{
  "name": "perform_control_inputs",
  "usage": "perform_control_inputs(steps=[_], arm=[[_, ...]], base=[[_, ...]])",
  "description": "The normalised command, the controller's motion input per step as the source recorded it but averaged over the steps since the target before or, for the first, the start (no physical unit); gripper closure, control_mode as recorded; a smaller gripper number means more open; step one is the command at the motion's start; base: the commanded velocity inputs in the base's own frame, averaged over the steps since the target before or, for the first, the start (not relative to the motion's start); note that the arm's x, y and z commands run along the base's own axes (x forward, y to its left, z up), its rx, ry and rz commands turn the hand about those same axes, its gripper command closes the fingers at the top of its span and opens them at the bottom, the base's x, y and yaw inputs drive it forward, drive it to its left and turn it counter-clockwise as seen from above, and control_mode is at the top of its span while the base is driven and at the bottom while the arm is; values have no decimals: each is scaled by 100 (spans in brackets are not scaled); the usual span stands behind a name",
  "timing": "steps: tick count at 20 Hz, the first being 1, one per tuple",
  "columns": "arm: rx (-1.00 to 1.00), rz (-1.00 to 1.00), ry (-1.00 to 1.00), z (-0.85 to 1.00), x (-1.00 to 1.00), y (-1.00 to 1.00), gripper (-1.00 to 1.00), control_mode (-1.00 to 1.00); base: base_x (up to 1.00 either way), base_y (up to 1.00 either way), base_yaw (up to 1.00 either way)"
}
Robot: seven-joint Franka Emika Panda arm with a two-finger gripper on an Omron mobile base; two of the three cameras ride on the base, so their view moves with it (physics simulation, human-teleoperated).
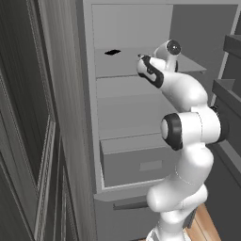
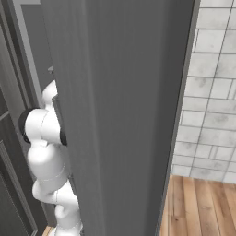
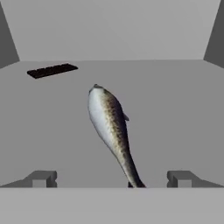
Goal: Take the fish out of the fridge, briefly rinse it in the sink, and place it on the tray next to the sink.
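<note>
The fish (image 3: 110, 124) lies on a pale grey shelf (image 3: 175, 109) inside the open fridge (image 1: 89, 117). It is silvery with a mottled brown back, its head pointing away and its tail toward me. My gripper (image 3: 111, 179) is open, level with the tail, one fingertip (image 3: 41, 178) on each side and neither touching the fish. In the left base view my arm (image 1: 188, 127) reaches into the upper shelf (image 1: 122, 66), and the hand (image 1: 153, 68) covers the fish there. The sink and the tray are out of view.
A flat black blob (image 3: 51, 70) (image 1: 112, 52) lies at the back left of the same shelf. Below are another shelf and a boxy drawer (image 1: 136, 162). The open fridge door (image 2: 120, 115) stands at my right, with a tiled wall (image 2: 212, 92) and wood floor beyond.
</note>
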Motion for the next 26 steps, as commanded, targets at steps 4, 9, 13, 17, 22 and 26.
perform_control_inputs(steps=[4,9,13,17,22,26], arm=[[0,0,0,-18,54,0,-100,-100],[0,0,0,-20,63,0,100,-100],[-1,0,0,-18,56,0,100,-100],[0,0,0,-17,9,0,100,-100],[0,0,9,-19,-34,0,100,-100],[0,0,-6,-2,-100,0,100,-100]], base=[[0,0,0],[0,0,0],[0,0,0],[0,0,0],[0,0,0],[0,0,0]])
